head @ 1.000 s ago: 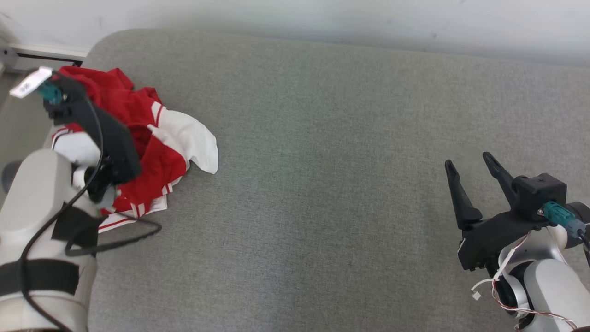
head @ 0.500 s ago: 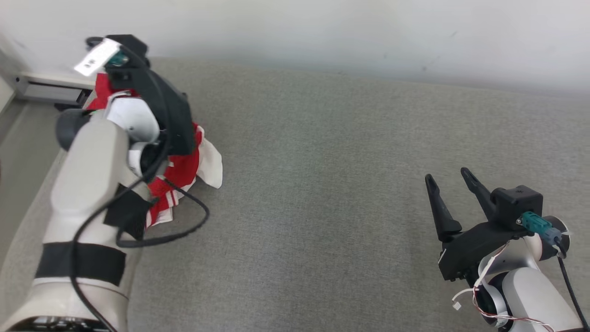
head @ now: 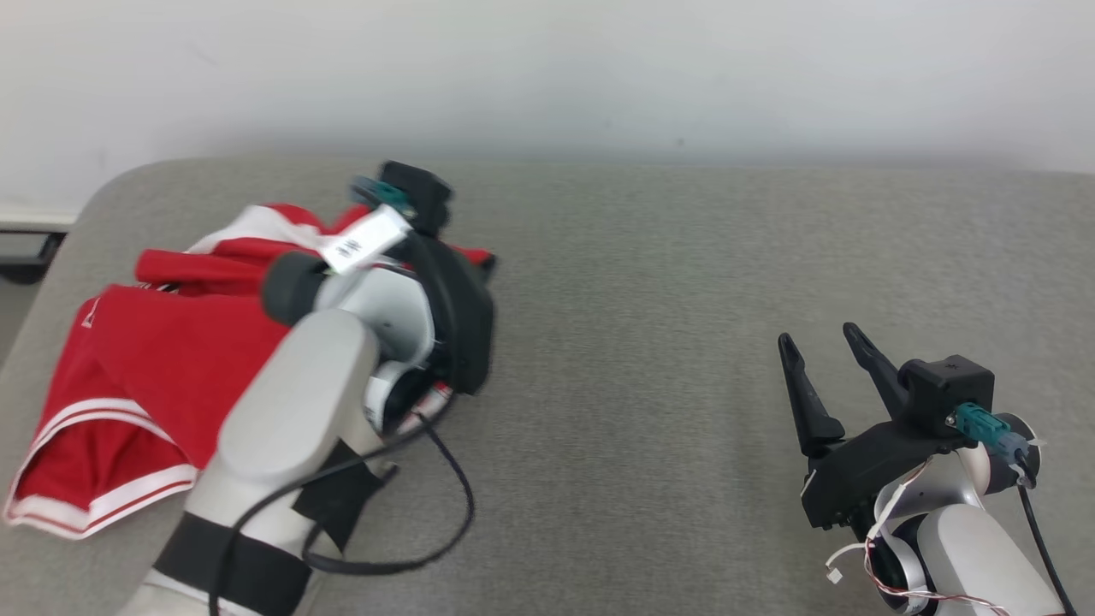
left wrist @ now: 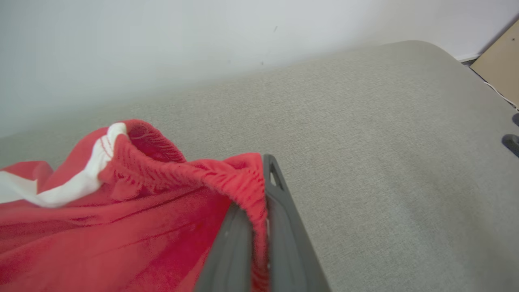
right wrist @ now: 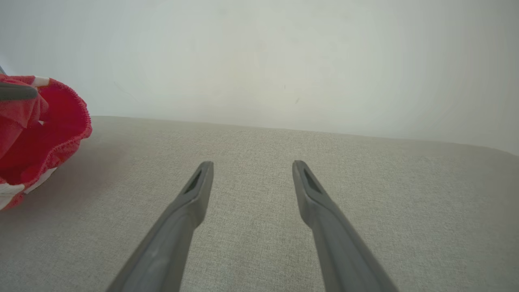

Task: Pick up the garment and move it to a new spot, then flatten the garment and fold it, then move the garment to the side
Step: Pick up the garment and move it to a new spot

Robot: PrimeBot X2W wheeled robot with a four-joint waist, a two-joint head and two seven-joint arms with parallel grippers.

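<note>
The garment (head: 154,342) is red cloth with white trim, and it trails from the left part of the grey padded surface (head: 667,342) up to my left arm (head: 299,411). In the left wrist view my left gripper (left wrist: 259,174) is shut on the garment (left wrist: 101,227) at its gathered elastic edge, holding that edge above the surface. My right gripper (head: 815,336) is at the lower right, open and with nothing in it, far from the cloth. Between its spread fingers (right wrist: 252,163) lies bare surface, and the garment (right wrist: 36,134) hangs at that view's left edge.
A pale wall (head: 547,77) runs along the back of the surface. The surface's rounded left corner (head: 94,188) drops to a baseboard and floor. A loose black cable (head: 445,513) loops from my left arm. A tan board (left wrist: 498,61) stands past the surface's far end.
The head camera has swung. My left gripper, still shut, has carried the garment's edge rightwards towards the middle, and the bunched heap has stretched out. The right gripper stays open.
</note>
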